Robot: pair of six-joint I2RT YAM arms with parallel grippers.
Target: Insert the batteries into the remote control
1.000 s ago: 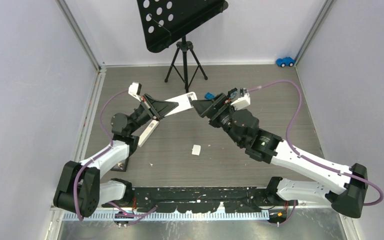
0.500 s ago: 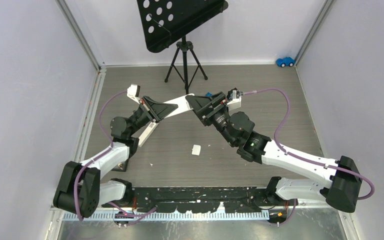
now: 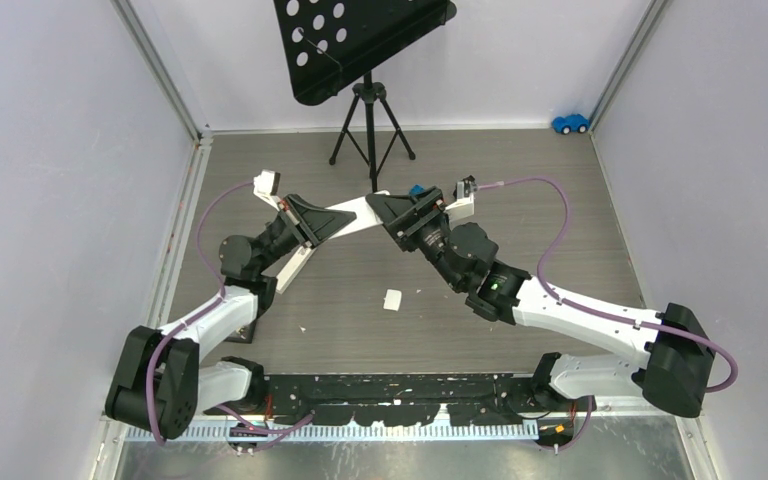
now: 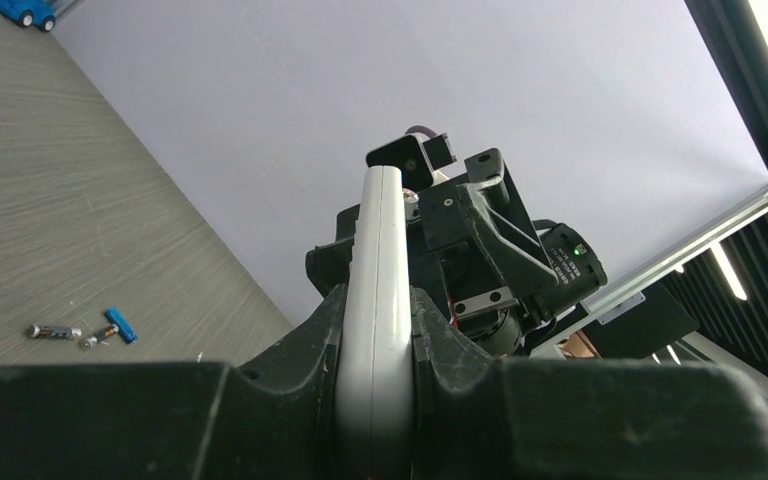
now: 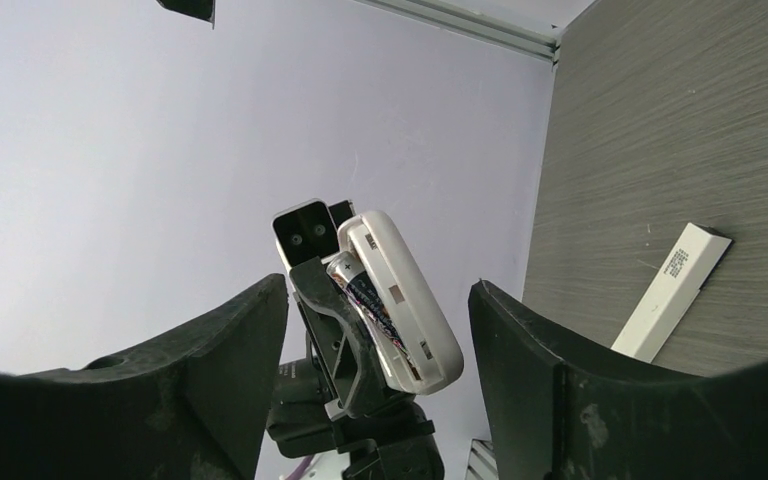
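Above the far half of the table (image 3: pixel 540 210), your two grippers meet almost nose to nose. Your left gripper (image 3: pixel 338 216) is clamped on the white remote (image 4: pixel 380 250), with a finger pressed against each flat face low on the body, so most of its length sticks out past the fingertips toward the right arm. In the right wrist view the remote's back faces you with the battery bay uncovered, and one dark battery (image 5: pixel 362 290) lies lengthwise in it.

Your right gripper (image 3: pixel 385 205) has its fingers spread wide with nothing between them. The free end of the remote sits just in front of that gap, and you cannot tell from these views whether they touch.

Two loose batteries (image 4: pixel 52 331) lie close together on the table on the far side of the right gripper, with a small blue piece (image 4: pixel 120 325) just beside them — too small to tell what it is.

A long white box lies flat on the table beneath your left arm. A small white piece (image 3: pixel 392 300) lies between the arms, nearer the bases.

The tripod (image 3: pixel 370 130) of the music stand stands just behind the meeting point, so room is tight on the far side. Walls close off the left, far and right edges, and a blue toy car (image 3: pixel 570 123) sits in the far right corner. The widest stretch of bare table lies in the middle — between your two arms, on the near side.
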